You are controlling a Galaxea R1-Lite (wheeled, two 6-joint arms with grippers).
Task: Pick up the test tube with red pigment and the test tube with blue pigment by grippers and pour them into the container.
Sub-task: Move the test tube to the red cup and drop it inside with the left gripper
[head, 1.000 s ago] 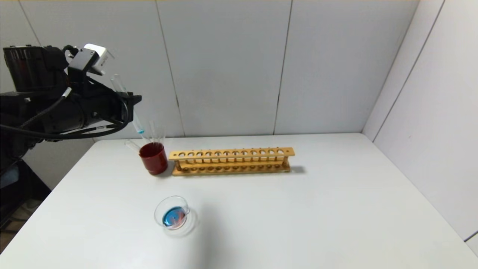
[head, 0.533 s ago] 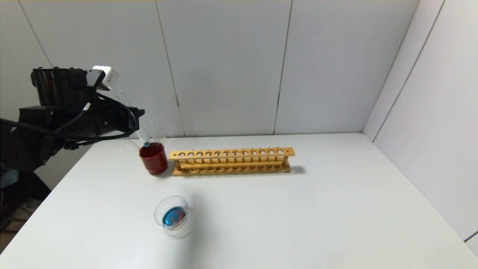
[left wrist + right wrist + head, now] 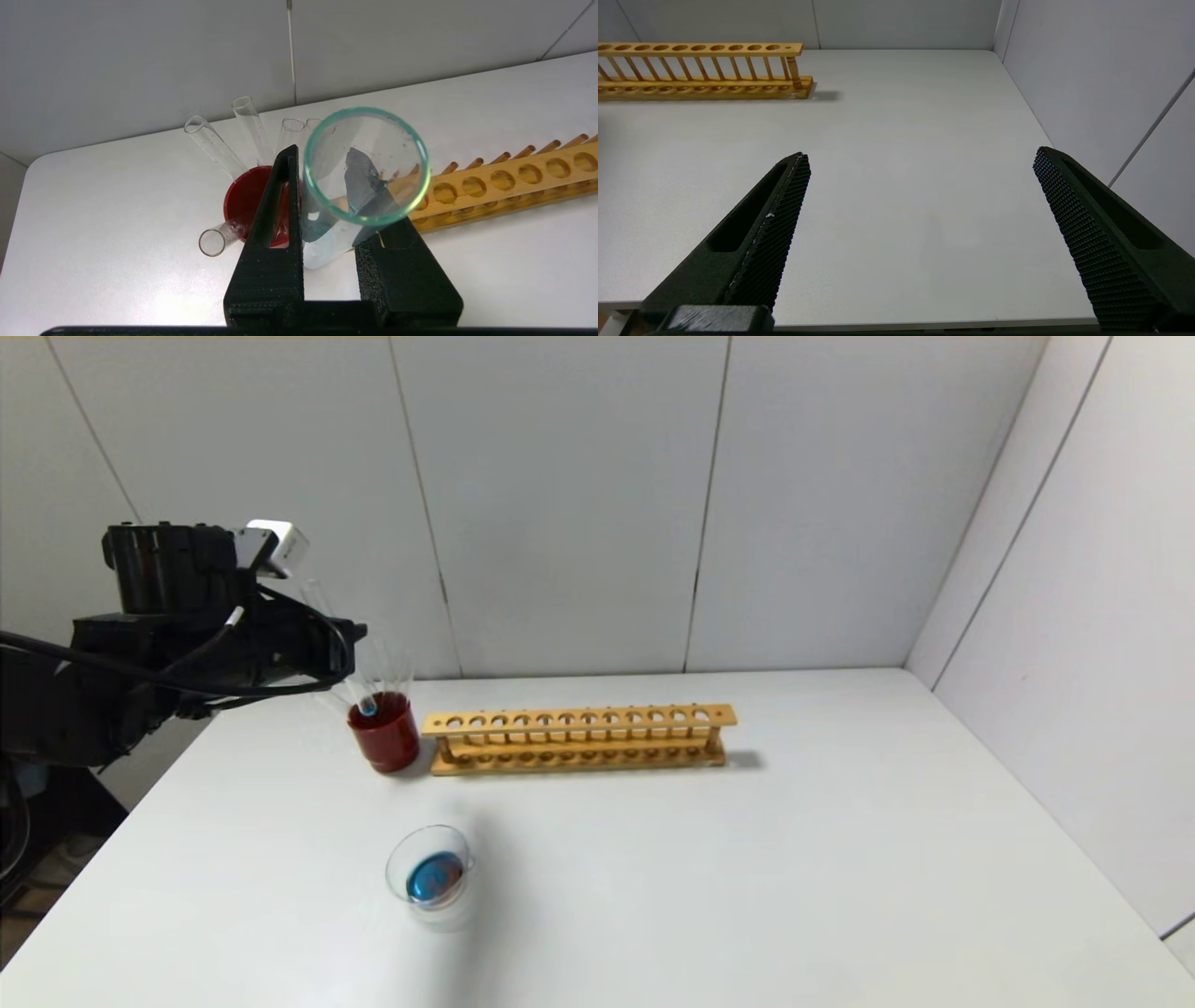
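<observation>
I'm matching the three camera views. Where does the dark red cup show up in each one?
Head view: red cup stands at the table's far left, against the left end of the wooden rack.
Left wrist view: red cup, partly behind an end effector finger, beside the rack.
Right wrist view: cup not in it; only the rack.
Shared landmark: the wooden rack.

Lab bench: wooden tube rack (image 3: 579, 739), glass tubes (image 3: 254, 130).

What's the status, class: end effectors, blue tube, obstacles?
Left end effector shut on blue-pigment tube, tip in red cup. Right end effector open, parked. Container holds pigment. Nothing obstructing.
</observation>
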